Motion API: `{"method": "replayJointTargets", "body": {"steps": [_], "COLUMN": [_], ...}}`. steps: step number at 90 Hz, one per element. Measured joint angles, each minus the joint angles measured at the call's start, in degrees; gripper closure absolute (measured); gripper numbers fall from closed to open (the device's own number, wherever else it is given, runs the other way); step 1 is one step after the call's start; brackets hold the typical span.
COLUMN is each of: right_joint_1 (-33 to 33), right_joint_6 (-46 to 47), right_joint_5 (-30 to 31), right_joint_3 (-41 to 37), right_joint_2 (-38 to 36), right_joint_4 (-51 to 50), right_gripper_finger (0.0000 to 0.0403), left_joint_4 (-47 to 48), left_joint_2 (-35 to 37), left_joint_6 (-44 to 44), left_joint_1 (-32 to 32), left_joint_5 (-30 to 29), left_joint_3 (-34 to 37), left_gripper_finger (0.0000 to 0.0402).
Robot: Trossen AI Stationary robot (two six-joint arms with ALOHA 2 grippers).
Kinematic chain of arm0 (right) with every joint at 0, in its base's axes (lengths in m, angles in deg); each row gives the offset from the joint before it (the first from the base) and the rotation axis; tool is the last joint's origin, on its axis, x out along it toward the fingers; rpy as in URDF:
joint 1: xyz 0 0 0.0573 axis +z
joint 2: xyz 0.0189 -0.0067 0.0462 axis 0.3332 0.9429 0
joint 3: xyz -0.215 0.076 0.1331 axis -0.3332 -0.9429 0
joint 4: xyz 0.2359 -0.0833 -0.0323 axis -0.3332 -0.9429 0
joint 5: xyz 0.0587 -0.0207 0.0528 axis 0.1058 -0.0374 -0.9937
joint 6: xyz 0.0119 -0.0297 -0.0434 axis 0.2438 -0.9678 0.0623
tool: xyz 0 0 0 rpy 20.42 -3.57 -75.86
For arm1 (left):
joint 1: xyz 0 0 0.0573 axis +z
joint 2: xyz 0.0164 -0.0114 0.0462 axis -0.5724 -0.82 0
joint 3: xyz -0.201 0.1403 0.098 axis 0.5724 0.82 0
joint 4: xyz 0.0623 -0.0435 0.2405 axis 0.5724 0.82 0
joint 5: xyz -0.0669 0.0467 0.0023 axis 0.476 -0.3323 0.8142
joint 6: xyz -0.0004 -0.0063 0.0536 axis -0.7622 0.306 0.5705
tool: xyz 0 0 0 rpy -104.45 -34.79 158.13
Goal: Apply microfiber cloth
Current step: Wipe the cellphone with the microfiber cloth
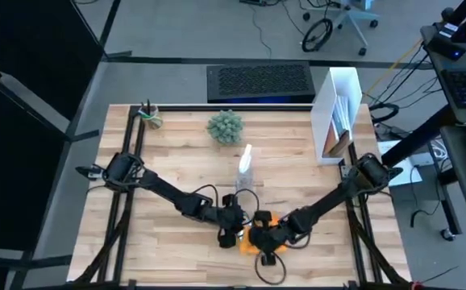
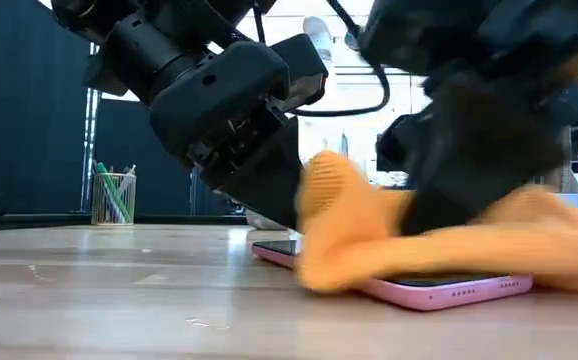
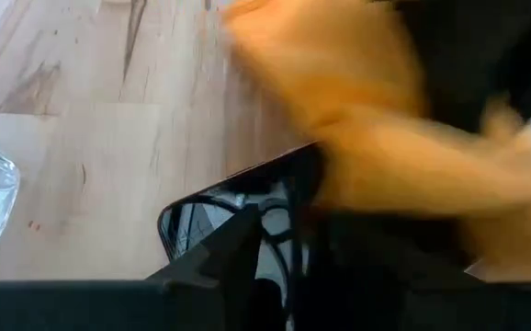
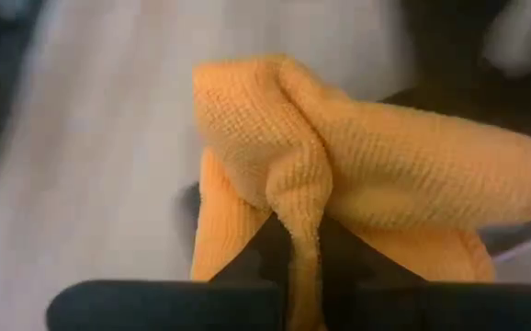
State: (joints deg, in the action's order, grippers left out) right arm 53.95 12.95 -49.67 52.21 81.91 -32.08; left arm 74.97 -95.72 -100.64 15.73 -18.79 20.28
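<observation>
The microfiber cloth (image 2: 419, 245) was bright orange and lay bunched up on top of a phone (image 2: 439, 290) with a pink case. In the high view this spot was at the bottom middle of the frame, near the front edge of the wooden table (image 1: 176, 157). The right gripper (image 1: 267, 238) was pinching the microfiber cloth (image 4: 339, 175), with a fold of it caught between its fingers. It pressed the soft cloth down on the dark glass of the phone (image 3: 220, 225).

The left gripper (image 1: 231, 234) was just beside it, on the left end of the phone. I could not tell if its fingers were spread or pressed together.

A clear spray bottle (image 1: 245, 167) stood a little above the two grippers in the high view. Higher up was a small green plant (image 1: 226, 126). A cup of pens (image 2: 113, 197) stood at the far left of the low view, and a white box (image 1: 339, 117) stood at the upper right of the table.
</observation>
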Motion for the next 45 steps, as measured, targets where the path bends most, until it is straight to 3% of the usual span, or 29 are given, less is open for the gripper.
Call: {"method": "replayJointTargets", "body": {"steps": [6, 13, 31, 45], "right_joint_1": [1.0, 1.3, -2.5, -6.2], "right_joint_6": [0.2, -0.6, -9.1, -11.2], "right_joint_5": [-4.4, -5.0, 6.0, 5.3], "right_joint_3": [-0.2, -0.5, 0.7, 0.6], "right_joint_2": [-1.6, -4.2, -9.0, -4.6], "right_joint_4": [-2.0, -3.6, -0.1, 4.5], "right_gripper_finger": [0.0399, 0.0399, 0.0399, 0.0399], "left_joint_4": [-0.1, -0.1, -0.5, -1.0], "left_joint_2": [0.0, 0.0, 0.0, -0.1], "left_joint_6": [0.0, 0.0, 0.1, 0.3], "left_joint_1": [0.0, 0.1, 0.1, 0.1], "left_joint_5": [0.0, 0.1, 0.3, 0.6], "left_joint_3": [0.0, 0.0, 0.0, 0.1], "left_gripper_finger": [0.0279, 0.0279, 0.0279, 0.0279]}}
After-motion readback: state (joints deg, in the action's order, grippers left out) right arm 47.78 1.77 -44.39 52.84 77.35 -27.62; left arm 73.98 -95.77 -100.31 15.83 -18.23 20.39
